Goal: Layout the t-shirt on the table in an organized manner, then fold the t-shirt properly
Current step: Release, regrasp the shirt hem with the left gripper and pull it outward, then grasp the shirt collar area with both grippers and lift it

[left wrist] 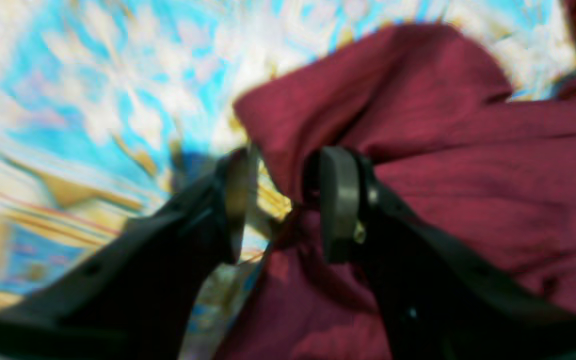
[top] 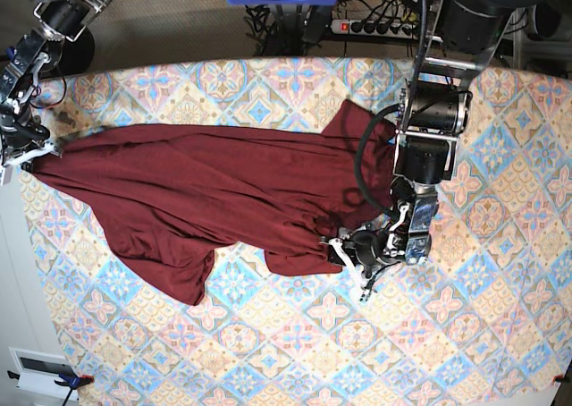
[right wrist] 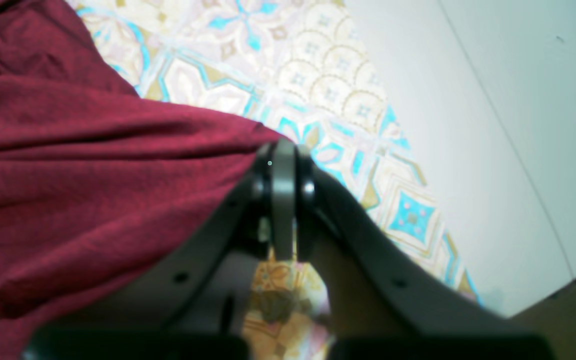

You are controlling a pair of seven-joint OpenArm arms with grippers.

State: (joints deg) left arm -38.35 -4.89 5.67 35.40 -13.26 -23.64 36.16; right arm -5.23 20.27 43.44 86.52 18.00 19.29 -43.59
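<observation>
Near the front of the table (top: pixel 375 352), toward its right half in the base view, the left gripper (left wrist: pixel 288 205) stood released, its two pads parted with a fold of the shirt (top: pixel 223 191) between them but not pinched; that wrist picture was blurred. From there the maroon shirt stretched leftward across the middle of the table, rumpled, one sleeve lobe hanging toward the front edge and another peak reaching toward the back edge. At the far left edge the right gripper (right wrist: pixel 283 200) was clenched, pads pressed together at the shirt's stretched corner; whether cloth lay between the pads I could not tell. Beyond that edge lay pale floor (right wrist: pixel 493 125).
</observation>
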